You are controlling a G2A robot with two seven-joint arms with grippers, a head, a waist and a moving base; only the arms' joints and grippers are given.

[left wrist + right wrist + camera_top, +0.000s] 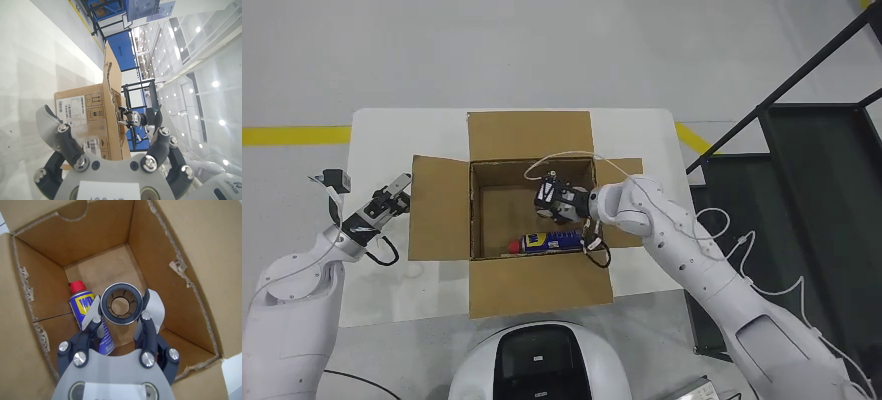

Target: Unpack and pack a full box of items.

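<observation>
Right wrist view: I am pinching a black-rimmed hollow metal cylinder (121, 286) in my right gripper (122, 303) inside the brown cardboard box (94, 237), clear of the red-capped blue spray can (83, 302); my left gripper (102, 121) is hanging spread outside.

White surface (647, 130), rectangular, on grey floor (542, 50). Yellow line (282, 133) painted on floor, level with surface's far edge, showing on both sides. Black metal frame (822, 180) with slanted bars just beside surface, on right. In left wrist view, room behind: blue perforated panel (122, 53), dark screen (143, 8) near it, blue rack (100, 19) holding cartons, black stand (151, 91), round ceiling lights (215, 83) in rows on white grid ceiling.
</observation>
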